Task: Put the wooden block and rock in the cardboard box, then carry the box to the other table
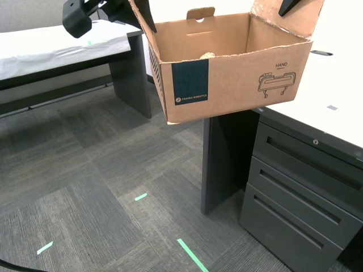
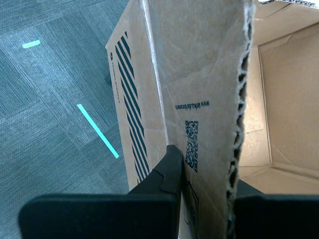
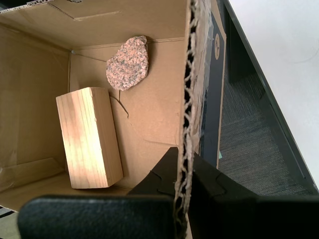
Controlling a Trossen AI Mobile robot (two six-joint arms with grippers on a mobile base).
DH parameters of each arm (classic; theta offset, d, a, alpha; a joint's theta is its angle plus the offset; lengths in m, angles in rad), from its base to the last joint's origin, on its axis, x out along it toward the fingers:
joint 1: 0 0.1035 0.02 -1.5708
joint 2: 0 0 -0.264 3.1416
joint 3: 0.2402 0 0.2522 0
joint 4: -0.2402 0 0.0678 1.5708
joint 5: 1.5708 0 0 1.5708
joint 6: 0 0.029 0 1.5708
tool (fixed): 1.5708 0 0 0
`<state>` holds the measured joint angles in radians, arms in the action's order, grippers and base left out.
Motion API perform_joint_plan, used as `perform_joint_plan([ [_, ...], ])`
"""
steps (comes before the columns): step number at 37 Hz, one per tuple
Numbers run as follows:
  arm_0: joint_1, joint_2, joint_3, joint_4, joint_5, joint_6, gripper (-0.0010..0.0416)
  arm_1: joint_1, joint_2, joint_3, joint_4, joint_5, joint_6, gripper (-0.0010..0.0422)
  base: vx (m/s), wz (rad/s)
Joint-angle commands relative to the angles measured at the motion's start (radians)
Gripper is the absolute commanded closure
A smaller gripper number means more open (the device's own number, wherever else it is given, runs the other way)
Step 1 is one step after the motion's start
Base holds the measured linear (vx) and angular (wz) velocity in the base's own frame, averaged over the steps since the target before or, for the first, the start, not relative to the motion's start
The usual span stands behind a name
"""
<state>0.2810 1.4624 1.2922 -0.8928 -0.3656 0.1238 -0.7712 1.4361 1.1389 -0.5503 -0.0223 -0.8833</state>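
With both items already lying inside the cardboard box (image 1: 238, 73), the step in hand looks like the carry. My first claw (image 3: 185, 174) is closed tight on a torn edge of one box wall; just inward of it lies the wooden block (image 3: 89, 137), and beyond the block, farther from the claw, the rock (image 3: 128, 62), apart from the block. My second claw (image 2: 207, 174) is pinched shut on another upright flap, the box's hollow to its inner side and carpet below its outer side. The box hangs clear of the floor, open top up, its long axis running between the two claws, teal label facing the exterior camera. The block's long axis runs roughly away from my first claw. Next, I judge, comes travel toward the other counter (image 1: 51, 48), keeping both pinches level.
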Motion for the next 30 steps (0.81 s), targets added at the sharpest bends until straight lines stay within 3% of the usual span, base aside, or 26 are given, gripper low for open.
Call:
perform_joint_plan([
  [1, 0.002, 0.0, 0.001, 0.002, -0.026, -0.001, 0.0406, -0.003, -0.001, 0.003, 0.023, 0.003, -0.008, 0.0413, 0.0, 0.0],
  [30, 0.002, 0.0, 0.001, 0.002, -0.026, -0.002, 0.0406, -0.003, -0.001, 0.003, 0.02, 0.003, -0.015, 0.0413, 0.0, 0.0],
])
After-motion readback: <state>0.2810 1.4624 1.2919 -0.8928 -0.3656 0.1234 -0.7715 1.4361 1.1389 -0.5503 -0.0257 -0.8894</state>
